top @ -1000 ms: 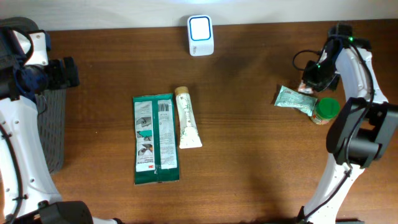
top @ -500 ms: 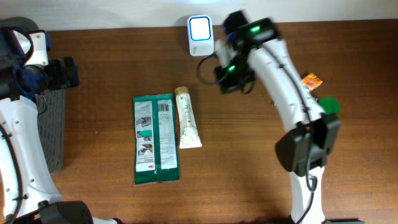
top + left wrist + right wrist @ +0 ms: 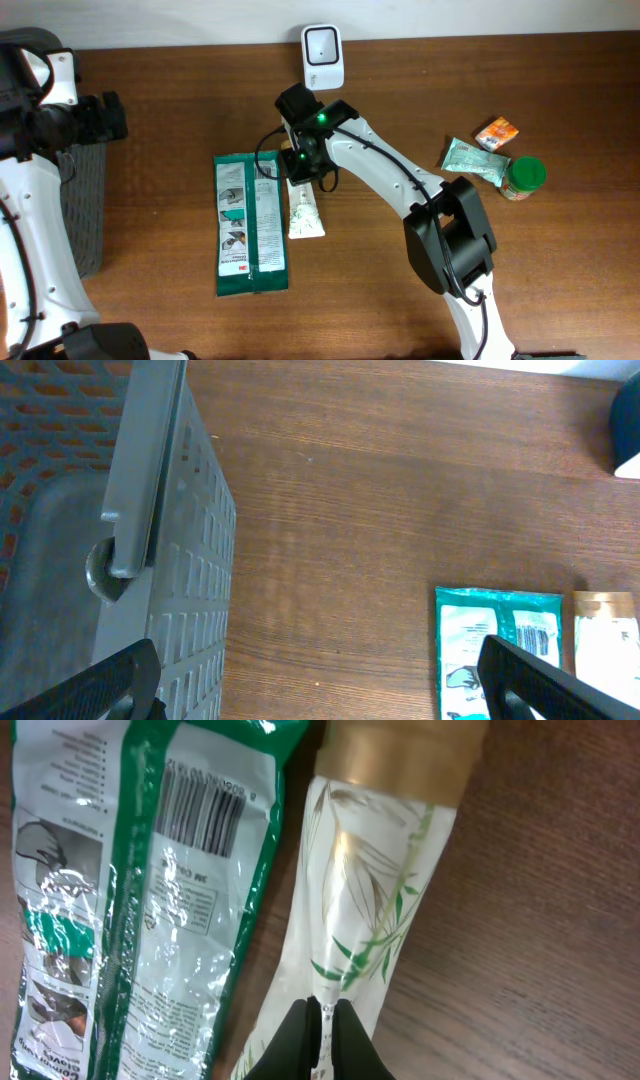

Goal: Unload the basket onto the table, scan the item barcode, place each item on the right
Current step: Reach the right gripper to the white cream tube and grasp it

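The right gripper [image 3: 322, 1035] has its 2 jaws closed together, tips meeting just above the tube [image 3: 375, 910]. Whether they pinch any of the tube's skin cannot be told. From overhead the right gripper [image 3: 305, 160] covers the tube's cap end, and the rest of the tube [image 3: 304, 210] shows below it.

The tube lies flat on the table [image 3: 400, 290], with its tan cap toward the back edge and its flat crimped end toward the front. It is white with a green bamboo print.

Just beside it on the left lies the pouch [image 3: 250, 222], green and white, running parallel to the tube with a narrow gap between them. The pouch's barcode [image 3: 200, 815] faces up near its back end.

The scanner [image 3: 322, 56] stands upright at the back edge of the table, behind the tube and apart from it.

Well off to the right are 3 more things: a packet [image 3: 475, 160], a jar [image 3: 523, 178] with a green lid touching the packet's right end, and an orange sachet [image 3: 497, 132] just behind them.

At the far left the left gripper [image 3: 325, 685] hangs with its jaws spread wide and holding nothing, beside the grey basket [image 3: 180, 560].
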{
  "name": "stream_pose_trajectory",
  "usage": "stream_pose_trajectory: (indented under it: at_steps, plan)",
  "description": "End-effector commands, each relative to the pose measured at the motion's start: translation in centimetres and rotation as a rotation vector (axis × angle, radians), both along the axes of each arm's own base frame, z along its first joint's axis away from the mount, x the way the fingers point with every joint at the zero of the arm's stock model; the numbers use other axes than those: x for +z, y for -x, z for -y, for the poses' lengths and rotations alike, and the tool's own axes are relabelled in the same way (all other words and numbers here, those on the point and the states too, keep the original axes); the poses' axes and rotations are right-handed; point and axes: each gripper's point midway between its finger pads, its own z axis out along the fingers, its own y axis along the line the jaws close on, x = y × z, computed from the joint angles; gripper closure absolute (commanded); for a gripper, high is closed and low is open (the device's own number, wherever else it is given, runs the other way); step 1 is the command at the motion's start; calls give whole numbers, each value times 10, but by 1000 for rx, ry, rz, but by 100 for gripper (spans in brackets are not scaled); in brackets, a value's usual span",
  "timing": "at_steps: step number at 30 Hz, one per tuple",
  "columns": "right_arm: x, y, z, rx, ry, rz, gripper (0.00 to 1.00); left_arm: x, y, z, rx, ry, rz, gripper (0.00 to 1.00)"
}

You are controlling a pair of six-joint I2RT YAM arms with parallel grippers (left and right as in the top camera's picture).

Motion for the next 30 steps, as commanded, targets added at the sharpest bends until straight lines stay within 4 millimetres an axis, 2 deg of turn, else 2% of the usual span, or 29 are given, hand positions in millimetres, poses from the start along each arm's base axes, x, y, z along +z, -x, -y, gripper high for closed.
stream_pose_trajectory:
  at_steps: [1,5,7,9,12,13,14,16,17,18,20,22,23,25,26,27,29,30]
  plan:
    - [-14,1,-1,-10,16,-14,96,7,1,0,-8,-14,16,1]
    - [-32,5,0,-5,36,-34,96,7,1,0,-8,-14,16,1]
    - [-61,14,5,-21,62,-79,96,7,1,0,-8,-14,16,1]
    - [-78,20,6,-26,71,-123,96,7,1,0,-8,-14,16,1]
    - [-82,20,7,-42,79,-126,96,7,1,0,-8,-14,16,1]
    - [-77,16,5,-22,72,-111,85,7,1,0,-8,-14,16,1]
    - [-57,9,1,9,62,-86,78,7,1,0,-8,-14,16,1]
    - [1,7,-10,71,18,-66,74,7,1,0,-8,-14,16,1]
    - [14,12,-14,83,12,-77,74,7,1,0,-8,-14,16,1]
    - [23,26,-21,126,1,-106,74,7,1,0,-8,-14,16,1]
    - [9,64,-41,184,5,-193,74,7,1,0,-8,-14,16,1]
    - [-12,83,-50,188,28,-225,74,7,1,0,-8,-14,16,1]
    - [-27,93,-48,193,47,-248,74,7,1,0,-8,-14,16,1]
    - [-36,90,-30,166,108,-252,74,7,1,0,-8,-14,16,1]
    - [-38,79,-12,132,158,-241,74,7,1,0,-8,-14,16,1]
    - [-39,74,-3,115,180,-238,74,7,1,0,-8,-14,16,1]
    - [-40,50,31,54,247,-210,74,7,1,0,-8,-14,16,1]
    - [-40,44,41,50,257,-207,74,7,1,0,-8,-14,16,1]
